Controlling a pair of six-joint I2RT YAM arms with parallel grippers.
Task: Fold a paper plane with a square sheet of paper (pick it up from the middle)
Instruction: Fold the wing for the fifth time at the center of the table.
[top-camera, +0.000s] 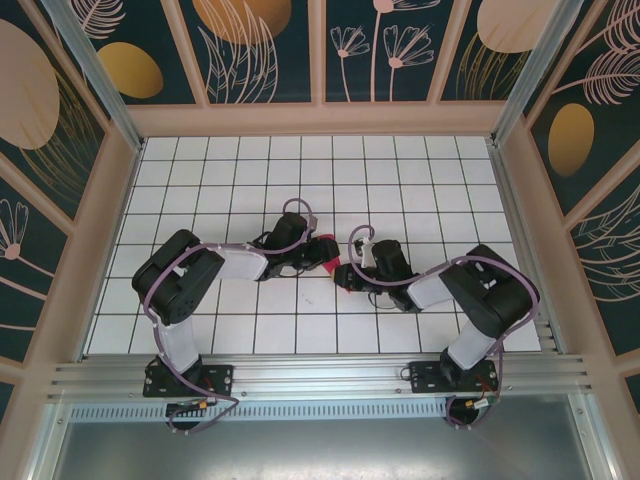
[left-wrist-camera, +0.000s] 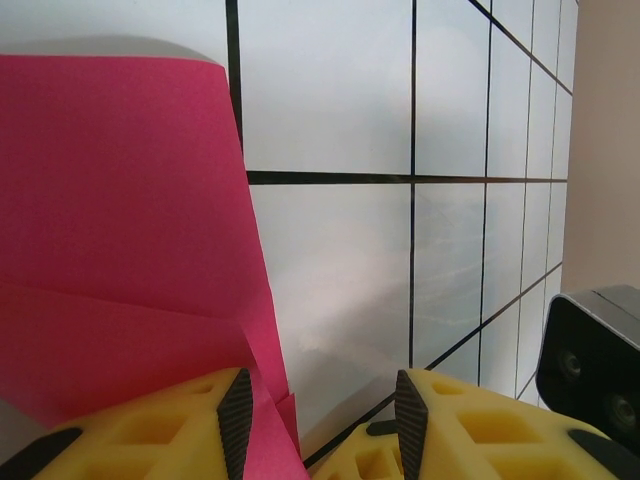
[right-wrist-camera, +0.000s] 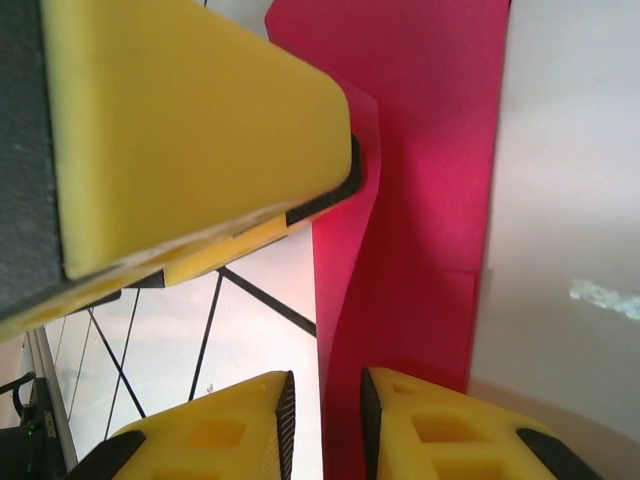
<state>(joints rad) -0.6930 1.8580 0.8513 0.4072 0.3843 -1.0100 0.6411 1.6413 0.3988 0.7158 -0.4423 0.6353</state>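
Lying creased on the white tiled table (top-camera: 420, 190), the magenta sheet of paper (top-camera: 333, 262) sits between the two claws; the left gripper (top-camera: 315, 252) meets the sheet's left side and the right gripper (top-camera: 350, 274) its right side, both close against it.

In the left wrist view the sheet of paper (left-wrist-camera: 120, 200) spreads out to the left with a crease running across it; its right edge slants down into the left gripper (left-wrist-camera: 322, 395); the jaws there stand well spread, with bare table between them; the sheet's edge passes the inner face of one yellow finger (left-wrist-camera: 170, 435), and only a small pink corner reaches into the gap; nothing is pinched.

In the right wrist view the sheet of paper (right-wrist-camera: 430, 150) runs as a long pink strip straight into the right gripper (right-wrist-camera: 325, 395); those jaws are drawn nearly together around the sheet's near end; the sheet lies against one pad (right-wrist-camera: 372, 400), while a sliver of table shows between the sheet's edge and the other pad; whether they actually clamp it I cannot tell. A finger of the left gripper (right-wrist-camera: 190, 130) touches the sheet's edge farther along.

Count: one sheet; two grippers; two arms.
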